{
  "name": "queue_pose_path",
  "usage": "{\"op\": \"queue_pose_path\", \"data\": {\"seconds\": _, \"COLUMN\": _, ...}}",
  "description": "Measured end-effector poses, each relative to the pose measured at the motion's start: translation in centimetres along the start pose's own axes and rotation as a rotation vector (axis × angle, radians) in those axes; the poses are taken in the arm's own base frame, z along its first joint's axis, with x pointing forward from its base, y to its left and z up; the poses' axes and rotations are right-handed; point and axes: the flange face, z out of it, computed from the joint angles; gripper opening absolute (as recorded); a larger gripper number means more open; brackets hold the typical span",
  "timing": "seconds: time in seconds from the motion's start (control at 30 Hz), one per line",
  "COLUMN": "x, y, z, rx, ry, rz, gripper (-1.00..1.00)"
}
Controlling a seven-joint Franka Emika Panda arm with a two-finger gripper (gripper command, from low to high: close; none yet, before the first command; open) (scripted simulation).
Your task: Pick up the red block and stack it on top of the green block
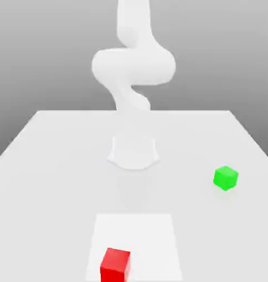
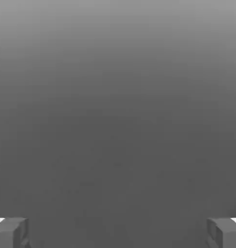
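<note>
Near the bottom edge of the exterior view sits the red block [image 1: 115, 265] on the table [image 1: 48, 165], well apart from the green block [image 1: 225, 178] at right; the pincer [image 2: 118, 232] is spread wide, empty, likely readied for reaching.

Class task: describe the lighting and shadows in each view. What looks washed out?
Exterior view: flat, bright light; the white arm nearly washes out, the red block and green block cast only faint shadows. Hand view: dim grey gradient behind open fingertips.
</note>
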Motion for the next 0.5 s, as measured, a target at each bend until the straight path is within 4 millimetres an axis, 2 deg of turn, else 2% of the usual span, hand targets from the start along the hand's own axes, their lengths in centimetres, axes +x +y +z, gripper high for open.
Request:
{"op": "queue_pose_path", "data": {"seconds": 0.23, "x": -0.7, "y": 2.0, "z": 13.7, "rx": -0.161, "ry": -0.122, "rz": 0.050, "gripper": 0.00}}
{"op": "queue_pose_path", "data": {"seconds": 0.5, "x": -4.3, "y": 7.4, "z": 27.6, "rx": -0.338, "ry": -0.260, "rz": 0.108, "gripper": 0.00}}
